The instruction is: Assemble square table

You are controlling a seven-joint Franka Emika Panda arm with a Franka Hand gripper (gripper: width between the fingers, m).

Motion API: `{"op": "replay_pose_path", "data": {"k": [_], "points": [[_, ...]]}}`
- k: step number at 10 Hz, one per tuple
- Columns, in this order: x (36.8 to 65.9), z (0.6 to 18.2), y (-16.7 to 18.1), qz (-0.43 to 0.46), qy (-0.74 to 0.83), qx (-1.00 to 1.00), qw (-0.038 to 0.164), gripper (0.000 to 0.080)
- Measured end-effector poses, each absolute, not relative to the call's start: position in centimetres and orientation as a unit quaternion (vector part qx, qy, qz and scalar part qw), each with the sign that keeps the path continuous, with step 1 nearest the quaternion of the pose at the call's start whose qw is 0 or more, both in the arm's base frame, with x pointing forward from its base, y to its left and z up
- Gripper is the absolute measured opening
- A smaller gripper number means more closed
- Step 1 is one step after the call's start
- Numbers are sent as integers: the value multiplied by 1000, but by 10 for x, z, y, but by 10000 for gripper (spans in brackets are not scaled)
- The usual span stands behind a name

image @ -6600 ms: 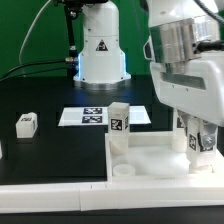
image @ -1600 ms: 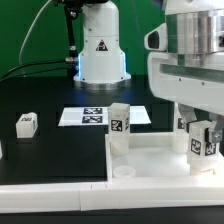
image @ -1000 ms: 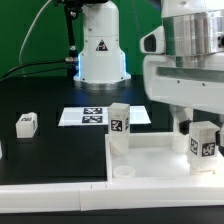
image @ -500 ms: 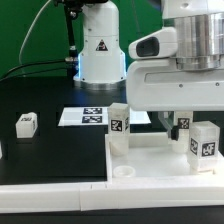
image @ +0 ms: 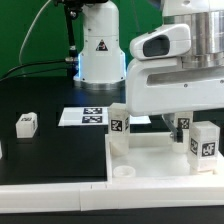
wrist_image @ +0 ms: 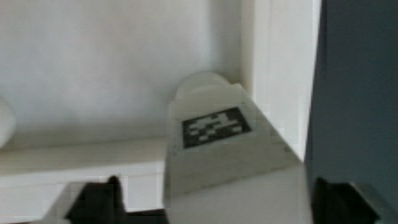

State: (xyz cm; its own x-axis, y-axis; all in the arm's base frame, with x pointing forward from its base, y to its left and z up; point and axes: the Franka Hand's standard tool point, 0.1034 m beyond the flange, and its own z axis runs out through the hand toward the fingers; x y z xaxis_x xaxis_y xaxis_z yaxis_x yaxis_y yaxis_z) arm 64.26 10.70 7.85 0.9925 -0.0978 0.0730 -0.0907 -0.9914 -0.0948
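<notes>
As the wrist view shows it, tool [wrist_image: 214,200]: the jaws stand apart, one on each side of a leg. A strip of white shows between the dark finger [wrist_image: 98,198] and the leg's side, so nothing is clamped.
Corner leg [wrist_image: 222,140]: white and blocky with a black-and-white tag on its face, standing between the jaws. Beside it are the plate's raised edge and then the black counter.
Same corner leg, exterior view [image: 205,143]: upright in the plate's near corner on the exterior view's right, tag toward the camera, directly under the arm.
Arm [image: 175,70]: its bulky white body fills the exterior view's upper right and hides most of the tool from that side.
Square plate [image: 150,158]: white, lying flat on the counter with a raised edge around it, in the exterior view's right half.
Second leg [image: 120,122]: upright in the plate's far corner on the exterior view's left, tag toward the camera.
Socket [image: 124,172]: round, at the plate's near corner on the exterior view's left.
Marker board [image: 90,116]: flat on the counter behind the plate, just beside the second leg.
Loose leg [image: 27,124]: on the counter, well apart from the plate, toward the exterior view's left.
Border rail [image: 50,192]: long and white, running along the counter's near side in front of the plate.
Counter [image: 50,145]: black.
Robot base [image: 100,45]: white, at the back of the counter.
</notes>
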Motion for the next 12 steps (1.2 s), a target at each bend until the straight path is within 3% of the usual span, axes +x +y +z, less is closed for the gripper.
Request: {"op": "replay_pose_path", "data": {"k": [1,2,5,8,9,12], "points": [[643,79,107,-37,89,-994,47,348],[643,78,107,-35,123,-991,48,284],[642,77,106,-29,271,-961,49,284],[640,77,109,-12,555,-831,48,284],[639,76,108,3,628,-776,63,284],[639,75,107,10,693,-718,65,284]]}}
